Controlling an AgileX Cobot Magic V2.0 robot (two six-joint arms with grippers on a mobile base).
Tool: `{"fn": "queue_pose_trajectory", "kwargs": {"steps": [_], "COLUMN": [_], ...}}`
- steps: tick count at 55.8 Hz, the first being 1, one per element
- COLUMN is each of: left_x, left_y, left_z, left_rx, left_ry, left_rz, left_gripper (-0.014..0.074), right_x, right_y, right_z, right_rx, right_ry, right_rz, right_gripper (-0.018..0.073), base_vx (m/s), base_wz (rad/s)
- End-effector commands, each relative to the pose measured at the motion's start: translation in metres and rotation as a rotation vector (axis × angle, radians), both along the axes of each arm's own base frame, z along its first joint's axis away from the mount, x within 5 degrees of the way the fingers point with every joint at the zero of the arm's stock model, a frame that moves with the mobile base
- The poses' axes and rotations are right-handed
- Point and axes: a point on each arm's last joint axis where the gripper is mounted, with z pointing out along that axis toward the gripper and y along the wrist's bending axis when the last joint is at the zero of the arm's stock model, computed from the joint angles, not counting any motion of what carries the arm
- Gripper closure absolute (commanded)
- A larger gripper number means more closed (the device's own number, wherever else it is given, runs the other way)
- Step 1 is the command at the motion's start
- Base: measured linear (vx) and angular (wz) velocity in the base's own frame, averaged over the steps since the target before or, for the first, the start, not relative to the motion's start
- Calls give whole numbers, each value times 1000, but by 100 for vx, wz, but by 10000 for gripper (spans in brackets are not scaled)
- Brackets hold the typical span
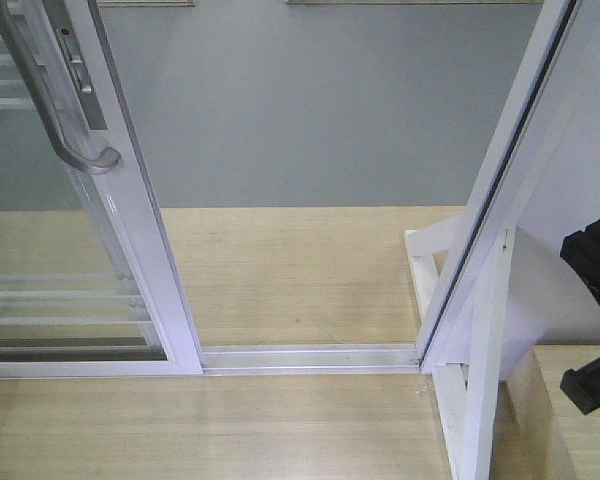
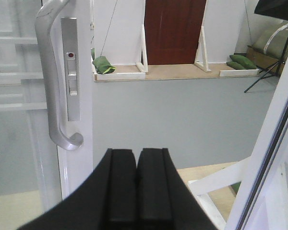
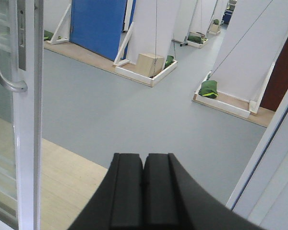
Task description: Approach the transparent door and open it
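Front-facing view: transparent door (image 1: 75, 290) at left, slid aside, doorway gap wide; opening apparently done. Handle (image 2: 50, 81) untouched. Left gripper (image 2: 137, 187), right gripper (image 3: 144, 191): jaws pressed together, empty.

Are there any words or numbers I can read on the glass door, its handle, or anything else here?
There are none to read.
The tall clear glass door in its white frame carries no writing.
The long curved grey metal pull handle is plain.
The grey metal lock plate shows only a small red dot, no letters.
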Motion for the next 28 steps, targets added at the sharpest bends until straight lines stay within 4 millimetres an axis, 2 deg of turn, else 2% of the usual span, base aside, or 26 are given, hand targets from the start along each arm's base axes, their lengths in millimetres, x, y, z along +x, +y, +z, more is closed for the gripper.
{"fn": "queue_pose_trajectory", "kwargs": {"steps": [1,15,21,28], "left_x": [1,1,0,-4], "left_y": [1,1,2,4], "left_z": [16,16,16,-3], "left_rx": [-43,-42,31,49], "left_ry": [-98,-100,-118,-121], "left_rz": [8,9,17,32], "left_gripper": [596,596,596,596], "right_x": [0,0,0,0], "right_y": [1,1,1,1], "right_z": [18,18,18,18], "right_rx": [33,33,33,33], "right_ry": [-108,-108,-108,-108], "right_rz": [7,7,7,7], "right_gripper": [565,565,565,565], "base_vx": [0,0,0,0], "base_wz": [0,0,0,0]}}
